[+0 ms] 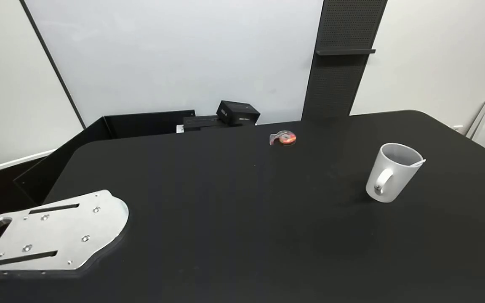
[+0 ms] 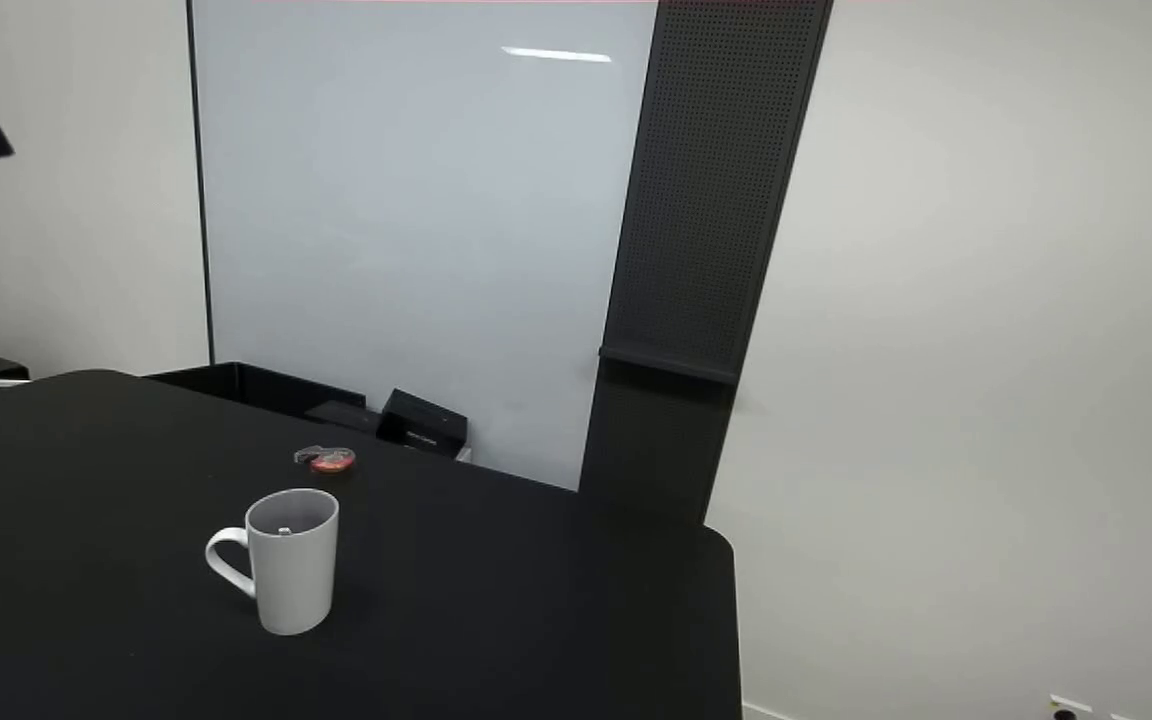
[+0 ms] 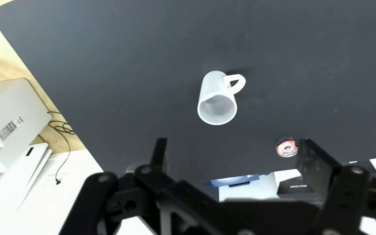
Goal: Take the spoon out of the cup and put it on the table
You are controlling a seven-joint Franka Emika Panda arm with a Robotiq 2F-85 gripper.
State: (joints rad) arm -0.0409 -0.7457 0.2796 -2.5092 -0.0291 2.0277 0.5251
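Observation:
The white cup [image 1: 400,179] stands upright on the black table [image 1: 225,210], also in the exterior view [image 2: 298,585] and the wrist view [image 3: 212,85]. The white spoon [image 1: 418,163] leans in the cup, its tip just over the rim. In an exterior view only a small bit of the spoon [image 2: 284,531] shows inside the mouth; the rest is hidden by the cup. In the wrist view I cannot make out the spoon. My gripper [image 3: 233,142] is open and empty, high above the table and apart from the cup. A dark gripper part shows at an exterior view's upper left edge.
A red-and-clear tape dispenser [image 1: 284,138] lies near the table's back edge, also in the wrist view [image 3: 287,148]. A flat silver-white plate [image 1: 70,231] lies at the table's left in an exterior view. Black boxes [image 1: 237,113] sit behind the table, before a whiteboard.

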